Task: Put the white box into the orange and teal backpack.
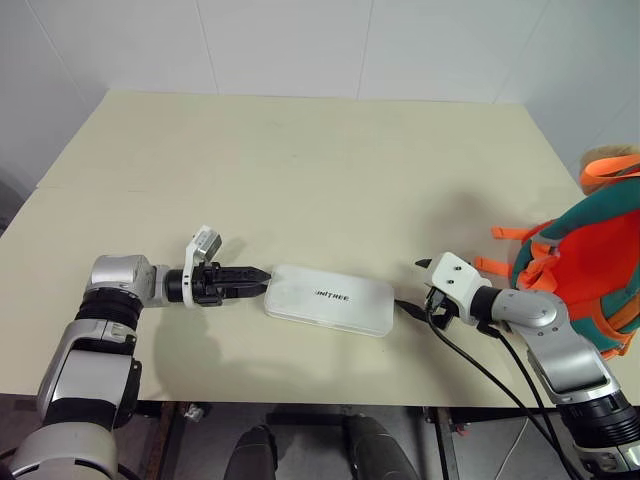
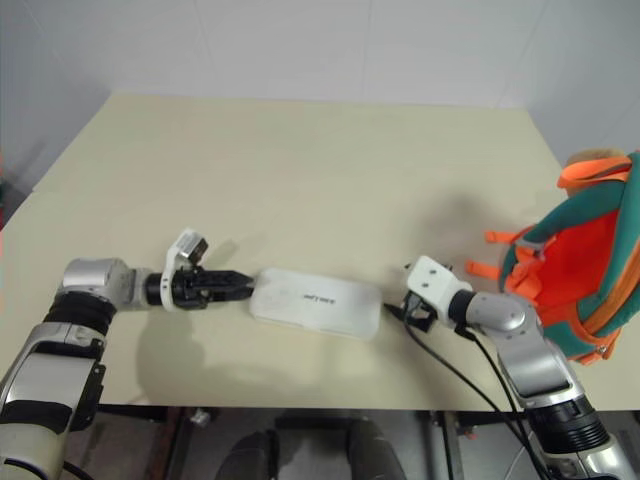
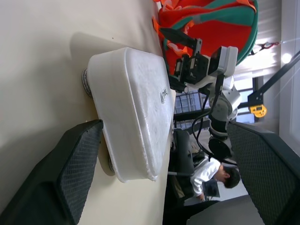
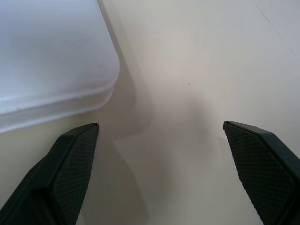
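Observation:
The white box lies flat on the table near the front edge, its dark lettering facing up. My left gripper is open at the box's left end, one finger low by the table and the other above, with the box just ahead of them. My right gripper is open just off the box's right end, and a rounded corner of the box lies ahead of one finger. The orange and teal backpack stands upright at the table's right edge, beyond my right arm.
The cream table stretches open behind the box up to the white wall. Black cables hang from my right wrist over the front edge. A seated person is visible far beyond the table.

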{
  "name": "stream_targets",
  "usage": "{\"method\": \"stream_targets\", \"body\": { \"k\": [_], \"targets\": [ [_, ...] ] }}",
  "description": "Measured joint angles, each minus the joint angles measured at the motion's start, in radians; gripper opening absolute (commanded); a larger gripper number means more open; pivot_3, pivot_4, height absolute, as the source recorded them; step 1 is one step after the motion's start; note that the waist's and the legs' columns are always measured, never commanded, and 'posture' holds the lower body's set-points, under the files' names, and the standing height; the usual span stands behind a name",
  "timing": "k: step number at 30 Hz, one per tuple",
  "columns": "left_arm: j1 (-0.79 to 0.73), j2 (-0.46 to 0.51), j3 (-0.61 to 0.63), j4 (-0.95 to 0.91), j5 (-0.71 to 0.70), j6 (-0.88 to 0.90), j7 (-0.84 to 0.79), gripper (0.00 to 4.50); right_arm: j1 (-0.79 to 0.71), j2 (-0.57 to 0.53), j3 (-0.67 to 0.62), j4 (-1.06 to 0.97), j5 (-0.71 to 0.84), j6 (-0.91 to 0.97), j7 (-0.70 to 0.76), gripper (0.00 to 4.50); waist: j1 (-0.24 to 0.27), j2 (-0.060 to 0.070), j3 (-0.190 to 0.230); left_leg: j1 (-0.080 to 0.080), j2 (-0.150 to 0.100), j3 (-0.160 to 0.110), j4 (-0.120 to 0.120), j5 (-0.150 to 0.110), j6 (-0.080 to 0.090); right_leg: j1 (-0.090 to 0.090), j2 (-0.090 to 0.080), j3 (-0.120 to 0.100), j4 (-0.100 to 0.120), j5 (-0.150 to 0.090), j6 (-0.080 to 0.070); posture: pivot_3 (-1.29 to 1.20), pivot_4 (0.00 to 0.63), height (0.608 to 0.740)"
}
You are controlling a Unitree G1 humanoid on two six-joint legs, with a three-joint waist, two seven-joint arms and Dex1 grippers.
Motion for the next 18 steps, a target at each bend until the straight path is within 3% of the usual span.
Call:
{"method": "stream_targets", "body": {
  "k": [18],
  "targets": [
    [-0.061, 0.007, -0.103, 0.012, 0.079, -0.05, -0.022, 4.49, -0.013, 0.009, 0.015, 0.017, -0.009, -0.021, 0.016, 4.5, -0.004, 0.001, -0.001, 0.004, 0.0, 0.0, 0.0, 0.002, 0.001, 0.004, 0.0, 0.001, 0.0, -0.002, -0.003, 0.0, 0.15, 0.74]
  ]
}}
